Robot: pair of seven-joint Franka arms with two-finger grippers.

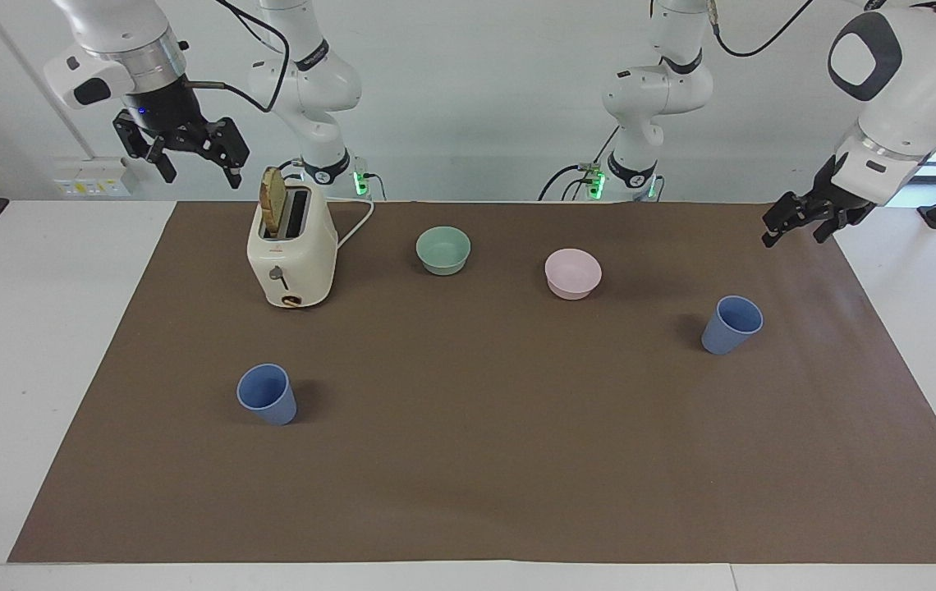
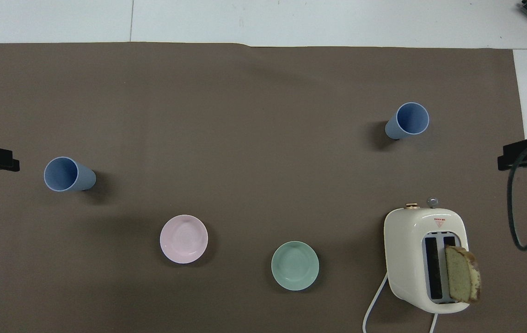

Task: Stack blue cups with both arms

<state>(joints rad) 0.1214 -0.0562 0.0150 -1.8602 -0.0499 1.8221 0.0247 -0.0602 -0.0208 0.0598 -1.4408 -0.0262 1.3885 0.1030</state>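
A plain brown paper mat (image 1: 476,492) is spread over the white table (image 1: 25,369). Two matte blue plastic cups (image 1: 267,394) (image 1: 731,324) are seen, then a pale green bowl (image 1: 443,249), a pale pink bowl (image 1: 572,273) and a cream toaster (image 1: 291,254) with golden-brown bread (image 1: 273,200).

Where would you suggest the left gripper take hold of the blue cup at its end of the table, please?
Probably on the side wall just below the rim, coming down from above. That blue cup stands upright with its mouth open upward and nothing beside it, and it tapers toward the base, so a hold near the rim is less likely to slip. The left gripper is open.
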